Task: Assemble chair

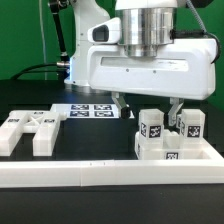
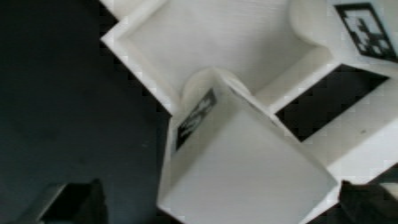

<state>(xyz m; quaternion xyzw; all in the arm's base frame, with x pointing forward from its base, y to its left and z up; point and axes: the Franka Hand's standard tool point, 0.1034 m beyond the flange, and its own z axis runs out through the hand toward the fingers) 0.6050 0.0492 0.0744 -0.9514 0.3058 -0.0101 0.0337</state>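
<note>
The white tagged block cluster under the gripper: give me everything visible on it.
The chair cluster is white, blocky and plastic-looking: a low base with two upright blocks on it, and black-and-white tags on three camera-facing sides. It stands upright on the black table, at the exterior view's right, just behind the border rail. The gripper hangs open over it; contact cannot be told.

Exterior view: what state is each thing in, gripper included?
gripper: open, fingers spread wide above the right chair parts.
right chair parts: standing grouped by the border rail, not gripped.
left chair parts: lying flat, away from the gripper.
</note>
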